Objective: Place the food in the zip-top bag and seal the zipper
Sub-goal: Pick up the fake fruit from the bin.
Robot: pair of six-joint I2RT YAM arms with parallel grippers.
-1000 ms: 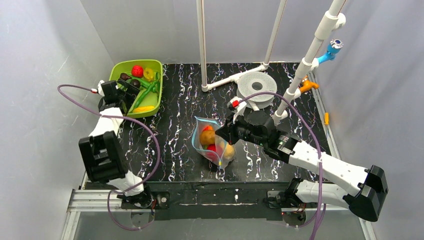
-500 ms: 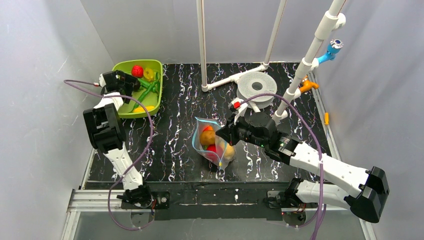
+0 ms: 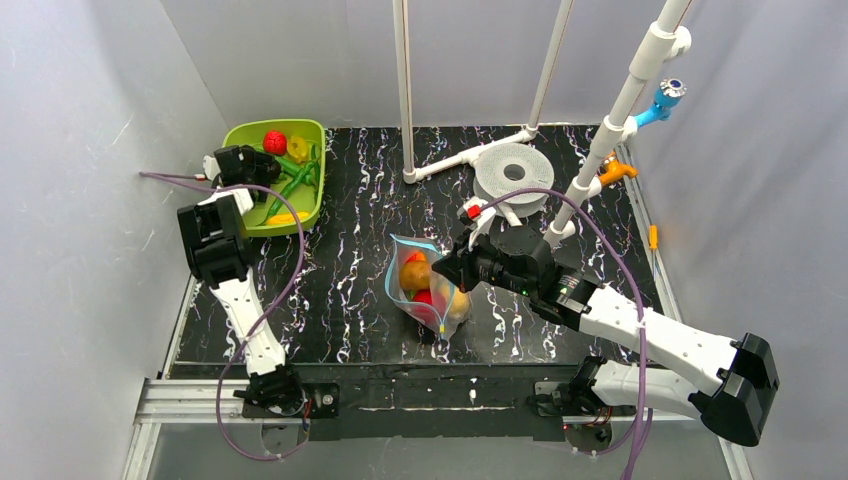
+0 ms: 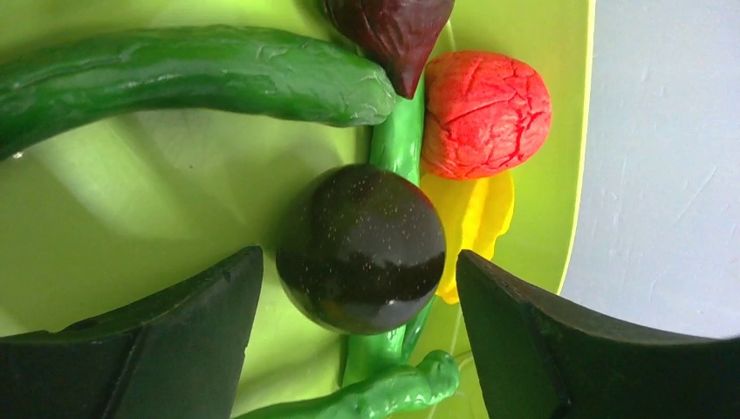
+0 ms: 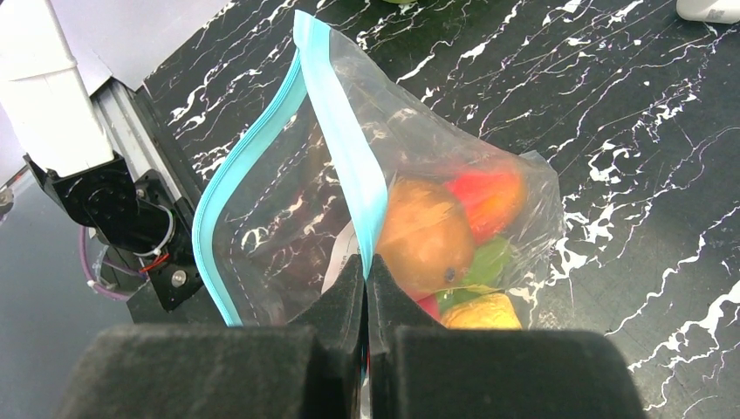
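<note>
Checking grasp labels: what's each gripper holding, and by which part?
Right gripper pinches the zip-top bag by its zipper. Left gripper holds nothing: jaws open astride a dark round fruit.

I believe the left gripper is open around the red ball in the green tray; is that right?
Not quite: the left wrist view shows the left gripper open around the dark ball, not the red ball, in the green tray.

Left wrist view: cucumber (image 4: pixel 192 74) cut off at 9 o'clock, maroon piece (image 4: pixel 393 30) at 12 o'clock. Right wrist view: zipper (image 5: pixel 345 153) hidden toward 6 o'clock behind the right pincer (image 5: pixel 366 271).
</note>
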